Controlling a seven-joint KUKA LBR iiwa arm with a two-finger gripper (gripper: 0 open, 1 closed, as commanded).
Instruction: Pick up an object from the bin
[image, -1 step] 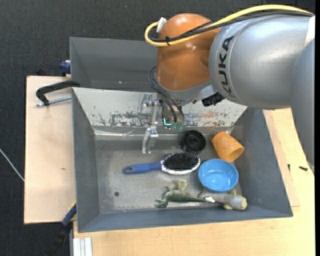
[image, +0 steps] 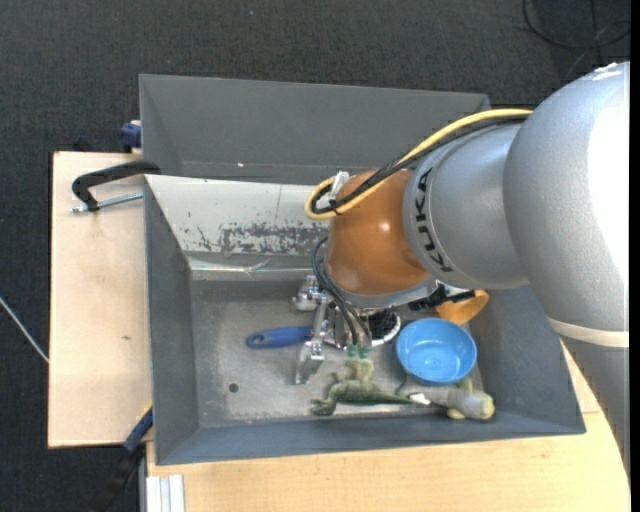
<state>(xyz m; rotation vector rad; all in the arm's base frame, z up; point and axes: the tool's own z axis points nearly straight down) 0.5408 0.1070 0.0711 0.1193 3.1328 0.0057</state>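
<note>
**Reaching into a grey metal bin (image: 170, 300): gripper set low among crowded items**

Entry 1. Metal gripper (image: 325, 350), recorded at the lower middle of the frame, beneath the arm's rounded orange cover (image: 370, 240). Whether it is released or clenched cannot be told, and no item can be made out within it.

Entry 2. Slim blue plastic handle (image: 278, 338), laid flat on the bin floor, left of centre. Its right end is met by the gripper. Whether they touch or lie just apart cannot be told. It is judged the likeliest pick.

Entry 3. Green rubbery toy creature with splayed limbs (image: 350, 388), just below the gripper, near the lower wall.

Entry 4. Round blue plastic bowl (image: 437, 352), upright, lower right of the frame, near the gripper.

Entry 5. Pale elongated piece (image: 468, 404), lower right corner, just beside the creature's far end.

Hazards noted, as judgement:
- The handle is thin and lies flat. It could be slid over, or pinched at its tip only, so that it is lifted tilted and dropped.
- The creature's limbs lie close by. One could be caught along with the handle, so that two items are dragged up or the grasp is fouled.
- The bowl could be knocked or tipped by the broad wrist during descent or withdrawal.
- The contact zone is partly covered by the wrist, so a misaligned grasp might pass unnoticed.
</note>
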